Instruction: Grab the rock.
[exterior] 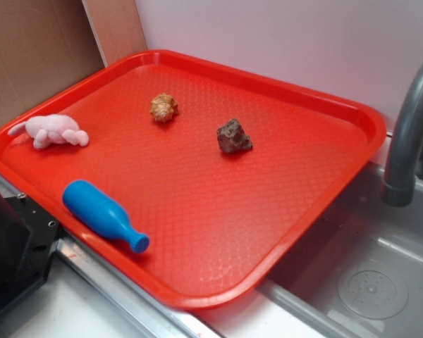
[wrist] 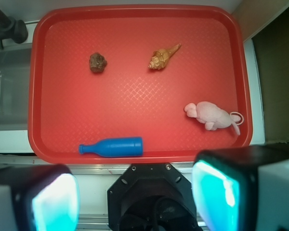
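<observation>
One small dark brown-grey jagged rock [wrist: 98, 62] sat on the red textured plastic tray [wrist: 135, 110], well ahead of the gripper [wrist: 135, 197] and a bit to its left; lump was chunky, no clear long axis or pointing direction. Gripper fingers [wrist: 53, 202] stood spread wide, holding nothing, hovering off the tray's near edge. Also one each: tan-orange spiral shell [wrist: 163, 57] ahead-right, pink plush mouse [wrist: 211, 115] right, blue plastic bottle [wrist: 113, 147] lying nearest, neck pointing left.

The rock [wrist: 98, 62] sat alone on bare red tray [wrist: 135, 106], well apart from shell [wrist: 163, 57], pink toy mouse [wrist: 211, 115] and blue bottle [wrist: 113, 147].
</observation>
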Controlling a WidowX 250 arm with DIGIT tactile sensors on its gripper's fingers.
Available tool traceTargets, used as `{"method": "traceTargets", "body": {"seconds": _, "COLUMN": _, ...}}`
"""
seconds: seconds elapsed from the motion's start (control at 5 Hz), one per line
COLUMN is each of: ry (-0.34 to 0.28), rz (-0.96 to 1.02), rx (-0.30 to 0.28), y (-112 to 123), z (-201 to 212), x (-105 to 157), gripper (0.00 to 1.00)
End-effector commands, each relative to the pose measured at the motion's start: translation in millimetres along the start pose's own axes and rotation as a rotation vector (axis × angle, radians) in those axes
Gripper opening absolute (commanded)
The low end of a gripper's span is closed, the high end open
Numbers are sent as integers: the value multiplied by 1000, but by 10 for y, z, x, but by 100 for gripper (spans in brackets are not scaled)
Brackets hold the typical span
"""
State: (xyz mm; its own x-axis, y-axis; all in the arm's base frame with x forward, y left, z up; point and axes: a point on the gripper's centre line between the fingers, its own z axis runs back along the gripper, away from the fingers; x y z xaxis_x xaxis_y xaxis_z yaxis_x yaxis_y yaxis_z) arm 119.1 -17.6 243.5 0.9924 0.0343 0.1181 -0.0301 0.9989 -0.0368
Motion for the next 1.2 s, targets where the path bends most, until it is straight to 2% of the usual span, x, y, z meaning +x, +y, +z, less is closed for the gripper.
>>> {"method": "traceTargets", "body": {"seconds": 0.0, "ry": 0, "rz": 0, "rx": 0, "y": 0, "z": 0, "x": 0, "gripper": 100}}
{"method": "traceTargets", "body": {"seconds": 0.2, "ry": 25, "rz": -254, "rx": 18, "y": -276, "z": -318, "x": 457, "gripper": 100}}
{"method": "traceTargets", "body": {"seconds": 0.4, "ry": -14, "rz": -498, "rx": -57, "y": -464, "z": -523, "x": 757, "gripper": 100}}
{"method": "traceTargets", "body": {"seconds": 0.6, "ry": -1, "rz": -751, "rx": 3, "y": -541, "z": -840, "x": 1017, "gripper": 100}}
{"method": "traceTargets", "body": {"seconds": 0.8, "ry": 6, "rz": -828, "rx": -9, "y": -497, "z": -1153, "x": 1163, "gripper": 100}}
{"method": "traceTargets", "body": {"seconds": 1.0, "ry": 6, "rz": -828, "rx": -9, "y": -497, "z": -1153, "x": 1163, "gripper": 100}}
